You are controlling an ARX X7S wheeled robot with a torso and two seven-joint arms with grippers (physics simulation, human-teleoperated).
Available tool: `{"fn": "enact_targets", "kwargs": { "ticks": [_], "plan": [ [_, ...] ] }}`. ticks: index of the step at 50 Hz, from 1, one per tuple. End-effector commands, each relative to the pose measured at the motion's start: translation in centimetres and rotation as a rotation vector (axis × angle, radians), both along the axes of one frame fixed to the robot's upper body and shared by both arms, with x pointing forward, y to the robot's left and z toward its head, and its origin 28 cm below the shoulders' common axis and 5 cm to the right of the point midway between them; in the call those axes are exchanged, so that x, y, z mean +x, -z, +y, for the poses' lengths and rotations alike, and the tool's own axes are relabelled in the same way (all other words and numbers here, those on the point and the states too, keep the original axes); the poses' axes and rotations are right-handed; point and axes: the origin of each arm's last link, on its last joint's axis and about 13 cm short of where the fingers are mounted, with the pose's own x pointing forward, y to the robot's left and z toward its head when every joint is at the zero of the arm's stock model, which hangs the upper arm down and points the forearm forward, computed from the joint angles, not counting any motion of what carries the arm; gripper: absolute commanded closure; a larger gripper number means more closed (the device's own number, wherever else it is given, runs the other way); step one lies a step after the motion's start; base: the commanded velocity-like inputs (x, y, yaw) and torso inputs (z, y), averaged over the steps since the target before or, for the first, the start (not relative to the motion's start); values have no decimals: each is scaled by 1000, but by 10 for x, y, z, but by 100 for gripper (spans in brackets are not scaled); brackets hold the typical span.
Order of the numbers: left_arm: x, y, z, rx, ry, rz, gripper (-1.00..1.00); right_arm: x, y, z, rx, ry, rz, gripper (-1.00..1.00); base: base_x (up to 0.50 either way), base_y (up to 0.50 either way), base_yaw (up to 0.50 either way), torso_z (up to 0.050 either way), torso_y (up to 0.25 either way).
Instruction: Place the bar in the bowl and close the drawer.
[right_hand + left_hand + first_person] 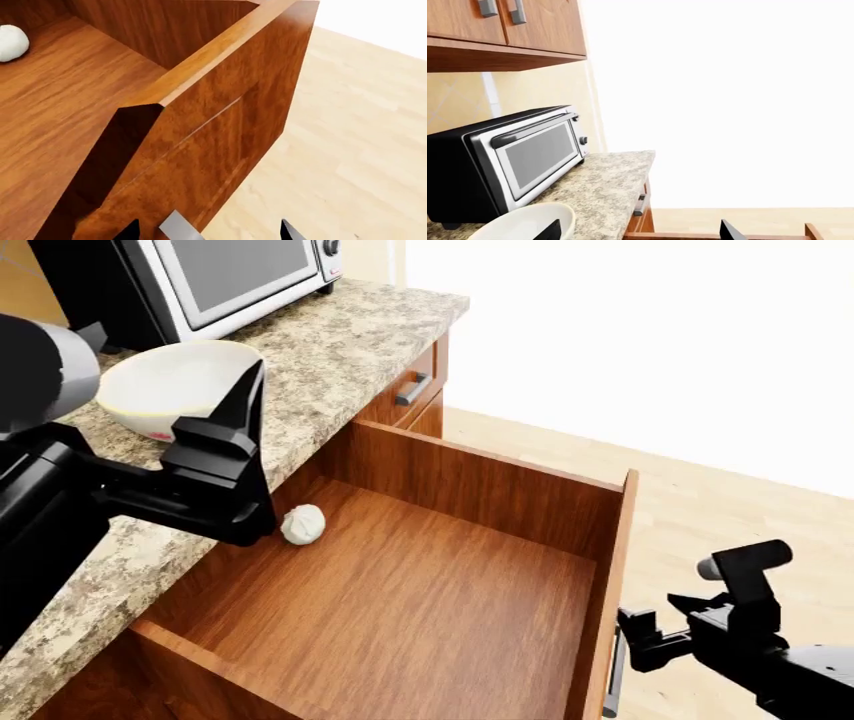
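Bar [303,524] on drawer [400,590] floor, 5 o'clock of bowl [174,385] | my left gripper [247,455] above it, empty, opening unclear | right gripper [638,638] spread empty by handle [179,227], presumably to push.

Head view: counter [334,350] and open drawer [400,590] are seen from above.
Left wrist view: aimed level along the counter.
Right wrist view: held close to the drawer front; drawer is shared.

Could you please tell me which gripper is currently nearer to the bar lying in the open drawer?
Left. The left gripper hangs high above the bar, over the drawer by its counter-side wall. The right gripper is outside the drawer front, near its handle.
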Motion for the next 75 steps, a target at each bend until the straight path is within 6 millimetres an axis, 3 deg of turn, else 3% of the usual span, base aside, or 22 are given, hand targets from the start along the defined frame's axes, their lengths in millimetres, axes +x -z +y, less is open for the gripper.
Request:
{"fn": "enact_targets", "kwargs": {
  "ticks": [1,18,31,56,75],
  "plan": [
    [1,1,1,-1,-2,1,-100,12,10,13,-7,-24,39,-100,0,0,0,0,0],
    [1,2,2,-4,-4,3,-100,25,17,40,-16,-107,20,-100,0,0,0,0,0],
    [1,2,3,-6,-5,4,-100,35,19,72,12,-222,22,-100,0,0,0,0,0],
    [-1,0,4,-7,-7,-2,-100,55,17,140,15,-427,20,-100,0,0,0,0,0],
    [-1,-1,5,-5,-8,-3,-100,70,10,196,120,-503,-31,-100,0,0,0,0,0]
  ]
}}
